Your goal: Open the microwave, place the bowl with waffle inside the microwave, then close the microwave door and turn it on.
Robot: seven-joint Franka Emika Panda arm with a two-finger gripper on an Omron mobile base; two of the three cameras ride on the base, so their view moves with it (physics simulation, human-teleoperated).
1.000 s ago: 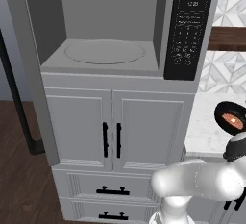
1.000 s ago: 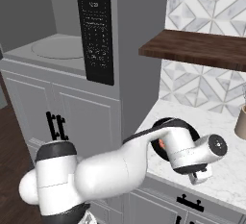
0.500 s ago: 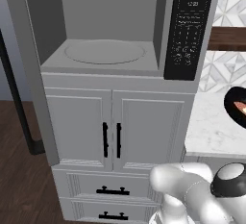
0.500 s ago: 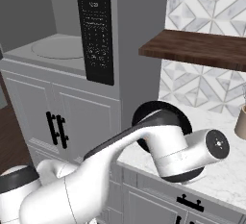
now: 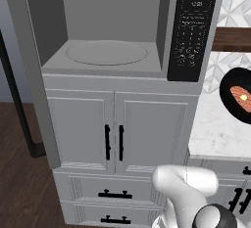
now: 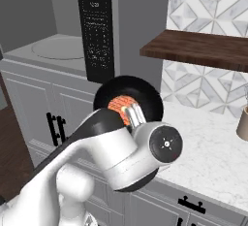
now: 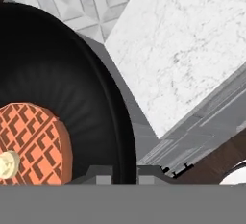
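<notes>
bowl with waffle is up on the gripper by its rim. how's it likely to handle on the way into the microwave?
The bowl looks glossy and rigid, so the gripper, pinching only the rim, may let it slip or swing. It sits tilted, so the loose-looking waffle could slide toward the low side. It is small next to the microwave cavity, so clearance probably is not the issue.

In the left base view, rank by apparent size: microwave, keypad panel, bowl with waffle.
1. microwave, by far the largest.
2. keypad panel.
3. bowl with waffle, smallest as seen, though the frame edge cuts it off.
</notes>
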